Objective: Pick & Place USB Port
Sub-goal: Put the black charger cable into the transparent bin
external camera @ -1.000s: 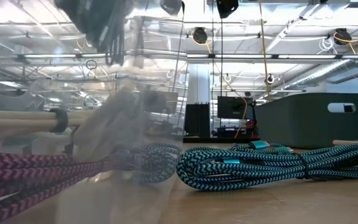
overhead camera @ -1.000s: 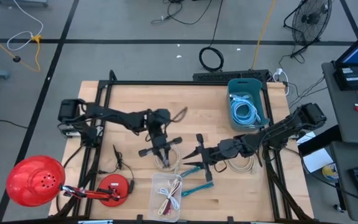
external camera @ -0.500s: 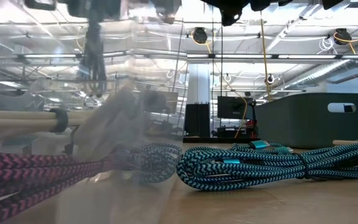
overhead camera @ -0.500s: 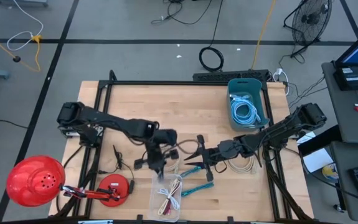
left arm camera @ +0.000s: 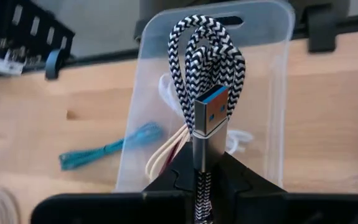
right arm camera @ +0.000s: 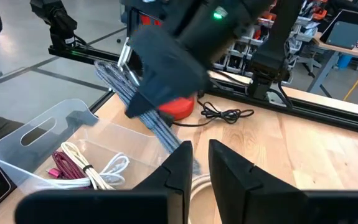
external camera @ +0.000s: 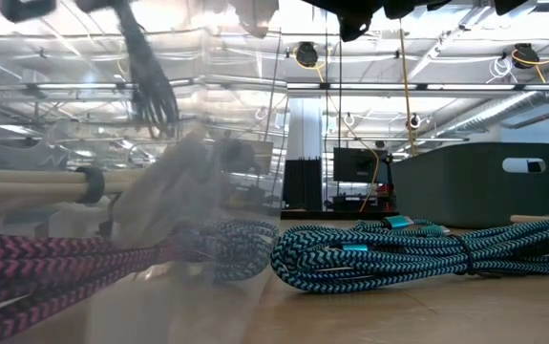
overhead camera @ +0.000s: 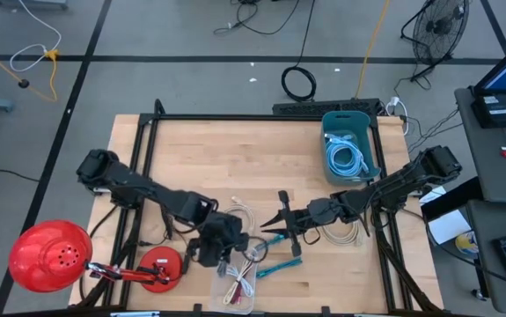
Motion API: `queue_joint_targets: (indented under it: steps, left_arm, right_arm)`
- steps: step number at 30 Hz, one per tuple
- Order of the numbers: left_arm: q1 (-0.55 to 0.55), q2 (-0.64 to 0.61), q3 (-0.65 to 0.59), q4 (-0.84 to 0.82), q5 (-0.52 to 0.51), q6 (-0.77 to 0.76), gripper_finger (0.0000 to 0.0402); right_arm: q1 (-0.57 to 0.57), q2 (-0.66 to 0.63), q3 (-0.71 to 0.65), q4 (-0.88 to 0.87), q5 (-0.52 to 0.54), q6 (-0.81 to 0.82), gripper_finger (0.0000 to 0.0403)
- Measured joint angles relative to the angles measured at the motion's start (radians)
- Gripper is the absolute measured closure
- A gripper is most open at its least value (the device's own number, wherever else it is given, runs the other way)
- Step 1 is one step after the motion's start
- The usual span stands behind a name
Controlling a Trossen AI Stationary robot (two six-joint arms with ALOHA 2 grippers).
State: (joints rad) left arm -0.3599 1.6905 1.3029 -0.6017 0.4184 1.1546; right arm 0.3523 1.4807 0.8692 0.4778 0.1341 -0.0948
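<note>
The wooden worktop [overhead camera: 191,158] carries a grey bin [overhead camera: 350,148] of coiled cable at the far right, a red lamp [overhead camera: 50,255] at the near left, and a clear plastic tray [overhead camera: 238,280] at the near edge, in the middle. The left arm reaches across to the tray's far end. The left gripper [left arm camera: 202,177] has its jaws closed on a black-and-white braided USB cable [left arm camera: 207,56], pinched just behind the blue-tongued plug, with the looped bundle hanging over the tray. In the tray lie a white cable and a red-and-black one [right arm camera: 63,167]. The right gripper [right arm camera: 198,163] hovers just beside the tray, over a teal cable [overhead camera: 275,266]; its jaws stand narrowly apart and hold nothing.

The step in hand looks like the placing: the cable is carried and is being brought over the container. The next move calls for lowering the bundle fully inside the tray walls, then parting the jaws so the loops drop clear of the rim.
</note>
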Motion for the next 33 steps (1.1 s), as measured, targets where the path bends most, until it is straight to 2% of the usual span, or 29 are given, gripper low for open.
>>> queue_joint_targets:
  steps: [8,11,17,22,28,33]
  left_arm:
    - [-0.014,0.006,0.0,0.023,0.029,-0.005,0.0387]
    - [-0.015,0.035,0.002,0.077,0.124,-0.02,0.0387]
    - [-0.011,0.134,0.001,0.248,0.313,-0.186,0.0388]
    - [-0.012,0.169,0.001,0.321,0.334,-0.277,0.0388]
    - [-0.016,0.169,0.001,0.294,0.329,-0.273,0.0388]
    - [-0.007,0.168,0.001,0.221,0.299,-0.273,0.0388]
  right_arm:
    - [-0.015,0.0,0.0,0.0,0.0,0.003,0.036]
    - [-0.022,0.0,0.0,0.0,0.0,0.007,0.036]
    - [-0.027,0.0,0.0,-0.006,0.0,0.015,0.036]
    - [-0.026,0.0,0.0,-0.019,0.0,0.023,0.036]
    - [-0.026,0.0,-0.013,-0.006,-0.002,0.03,0.036]
    - [-0.026,0.001,-0.049,0.072,-0.002,0.031,0.036]
